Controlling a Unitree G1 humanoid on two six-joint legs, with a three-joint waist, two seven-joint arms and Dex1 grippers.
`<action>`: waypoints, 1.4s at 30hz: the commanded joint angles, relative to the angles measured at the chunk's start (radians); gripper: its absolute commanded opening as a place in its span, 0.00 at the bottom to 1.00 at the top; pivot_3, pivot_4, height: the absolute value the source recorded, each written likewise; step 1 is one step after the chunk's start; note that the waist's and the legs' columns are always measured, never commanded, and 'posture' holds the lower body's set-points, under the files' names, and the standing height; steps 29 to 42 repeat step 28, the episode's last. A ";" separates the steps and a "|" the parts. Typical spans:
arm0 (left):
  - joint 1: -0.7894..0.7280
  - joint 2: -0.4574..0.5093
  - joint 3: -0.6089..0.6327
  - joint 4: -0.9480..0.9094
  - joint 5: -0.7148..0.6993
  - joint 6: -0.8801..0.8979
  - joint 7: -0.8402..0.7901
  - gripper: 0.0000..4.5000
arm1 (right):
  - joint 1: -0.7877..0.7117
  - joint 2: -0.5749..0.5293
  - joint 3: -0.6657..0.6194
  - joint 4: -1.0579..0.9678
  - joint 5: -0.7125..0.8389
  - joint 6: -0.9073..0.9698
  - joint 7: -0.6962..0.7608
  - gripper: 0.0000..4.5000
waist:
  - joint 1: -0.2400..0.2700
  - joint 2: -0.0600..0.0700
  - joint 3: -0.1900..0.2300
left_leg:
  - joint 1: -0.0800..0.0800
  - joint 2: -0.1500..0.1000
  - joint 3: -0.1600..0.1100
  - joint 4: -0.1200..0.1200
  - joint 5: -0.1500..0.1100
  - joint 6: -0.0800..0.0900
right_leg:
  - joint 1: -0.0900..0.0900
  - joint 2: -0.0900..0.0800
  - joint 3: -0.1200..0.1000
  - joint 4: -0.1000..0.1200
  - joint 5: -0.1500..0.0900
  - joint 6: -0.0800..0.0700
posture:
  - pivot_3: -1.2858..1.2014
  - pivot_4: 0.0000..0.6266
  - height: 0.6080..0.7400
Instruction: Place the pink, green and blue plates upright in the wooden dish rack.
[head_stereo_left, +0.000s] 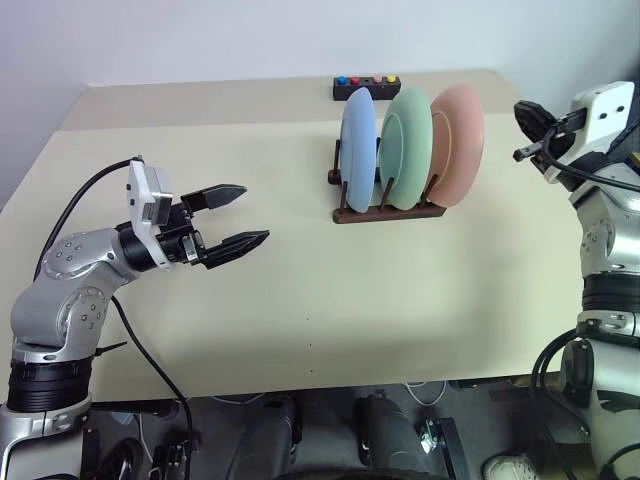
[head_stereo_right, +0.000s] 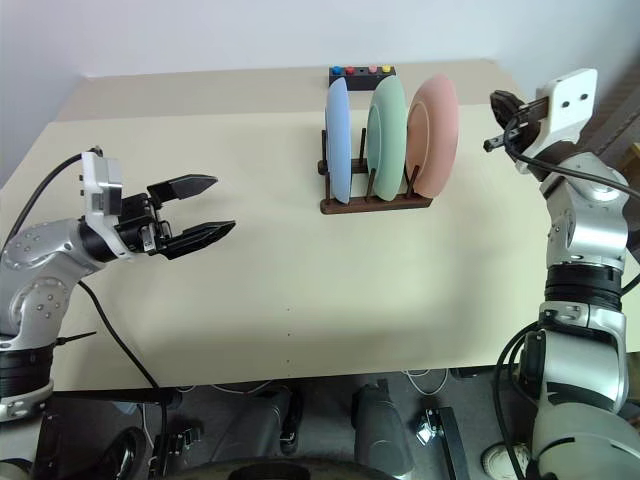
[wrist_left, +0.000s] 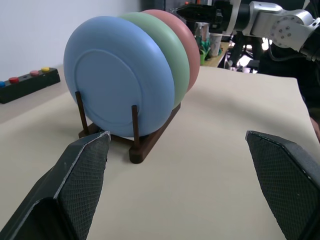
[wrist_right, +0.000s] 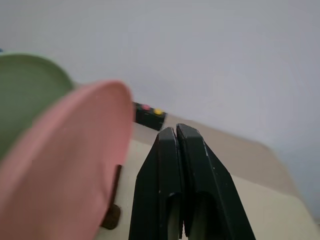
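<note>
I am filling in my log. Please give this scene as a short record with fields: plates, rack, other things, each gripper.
plates: blue plate, green plate, pink plate, all upright
rack: wooden dish rack on the table, holding all three
other: black button box behind the rack
left gripper: open, empty
right gripper: shut, empty, beside the pink plate
</note>
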 joint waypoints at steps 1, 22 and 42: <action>-0.021 0.021 0.028 0.012 0.000 -0.020 -0.012 1.00 | -0.007 -0.003 -0.082 -0.137 0.186 0.081 0.123 0.00 | -0.001 0.000 0.000 | 0.000 0.000 0.000 0.000 0.000 0.000 | 0.000 0.000 0.000 0.000 0.000 0.000 | 0.52 0.24 1.00; 0.019 0.050 0.018 0.079 0.087 -0.120 -0.083 1.00 | 0.329 -0.150 0.062 -0.721 0.564 0.573 0.560 0.99 | 0.006 0.000 0.000 | 0.001 0.000 -0.001 0.001 -0.004 0.007 | 0.002 -0.001 0.000 -0.001 0.000 0.000 | 0.52 0.24 1.00; -0.048 0.013 -0.030 0.126 0.110 -0.153 -0.100 1.00 | 0.336 -0.134 0.079 -0.740 0.506 0.525 0.531 0.99 | 0.011 0.000 0.000 | 0.001 0.000 -0.001 0.001 -0.004 0.006 | 0.003 -0.001 0.000 -0.001 0.000 0.000 | 0.52 0.24 1.00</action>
